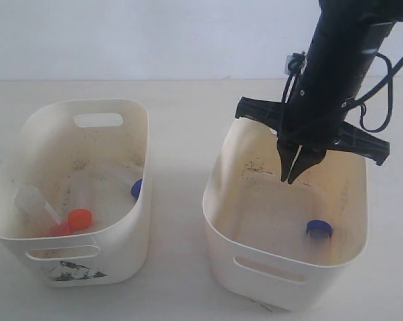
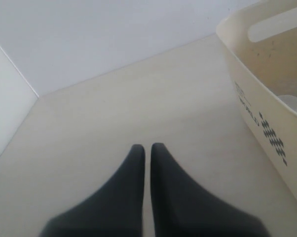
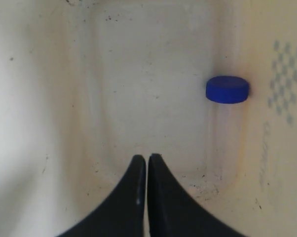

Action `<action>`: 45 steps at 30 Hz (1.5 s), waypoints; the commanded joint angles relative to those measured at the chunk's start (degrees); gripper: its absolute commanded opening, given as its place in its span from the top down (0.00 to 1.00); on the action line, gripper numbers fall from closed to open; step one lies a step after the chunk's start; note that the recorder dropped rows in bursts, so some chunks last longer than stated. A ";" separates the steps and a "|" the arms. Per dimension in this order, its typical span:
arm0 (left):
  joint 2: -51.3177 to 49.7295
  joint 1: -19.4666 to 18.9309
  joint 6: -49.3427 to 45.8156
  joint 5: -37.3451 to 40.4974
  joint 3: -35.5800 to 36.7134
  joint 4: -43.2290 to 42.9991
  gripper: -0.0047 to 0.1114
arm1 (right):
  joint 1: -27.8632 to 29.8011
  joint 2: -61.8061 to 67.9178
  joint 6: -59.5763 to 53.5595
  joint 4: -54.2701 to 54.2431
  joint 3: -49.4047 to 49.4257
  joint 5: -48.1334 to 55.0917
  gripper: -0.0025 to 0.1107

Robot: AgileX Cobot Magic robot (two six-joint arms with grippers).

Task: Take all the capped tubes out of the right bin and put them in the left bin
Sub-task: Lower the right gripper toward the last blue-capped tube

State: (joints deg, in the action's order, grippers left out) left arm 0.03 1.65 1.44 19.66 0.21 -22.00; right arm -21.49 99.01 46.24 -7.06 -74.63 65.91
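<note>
Exterior view. The right bin (image 1: 218,200) was a cream-white oblong tub of smooth plastic with rounded corners and a slot handle. Dark grit speckled its far inner wall. One blue-capped tube (image 1: 318,229) sat on its floor by the near wall. The round cap was plain, but the clear body was too faint to trace. The right gripper (image 1: 290,179), matte black and tapered, hung inside the right bin near its far wall, well apart from that tube. Its fingers were pressed together, holding nothing. The left bin (image 1: 27,127) stood just beside the right bin, with bare tabletop between them and a dark blotch under its front slot. In it lay two orange caps (image 1: 79,218) on the side away from the right bin, a clear tube body (image 1: 33,199) beside them, and a blue cap (image 1: 136,188) against the wall nearest the right bin.

Left wrist view. The left gripper (image 2: 147,149) hovered over the pale matte tabletop (image 2: 114,98). Its two pointed black fingers were closed to a hairline slit and empty. A cream tub (image 2: 267,113) with a printed diamond of checks stood nearby; which bin it was could not be told.

Right wrist view. The right gripper's fingers (image 3: 161,197) met tip to tip above the right bin's scuffed, speckled floor. The blue-capped tube lay apart from them, near the wall bearing a faint dotted diamond (image 3: 282,81).
</note>
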 commanded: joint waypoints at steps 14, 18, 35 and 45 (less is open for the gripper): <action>-0.03 0.36 0.54 -0.13 -0.21 0.07 0.92 | 0.26 5.62 -1.92 1.43 -0.25 -4.73 0.97; -0.03 0.36 0.54 -0.13 -0.21 0.07 0.92 | 0.26 6.47 -2.06 3.38 -0.04 -4.81 0.97; -0.03 0.36 0.54 -0.13 -0.21 0.07 0.92 | -0.21 8.56 -2.06 4.27 -0.04 -5.50 0.97; -0.03 0.24 0.54 -0.13 -0.21 0.07 0.92 | -2.51 8.56 -0.12 7.06 -0.04 -4.26 0.97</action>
State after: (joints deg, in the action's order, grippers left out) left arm 0.03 1.65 1.44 19.66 0.21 -22.00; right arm -23.93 107.60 45.53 -1.07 -74.63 60.03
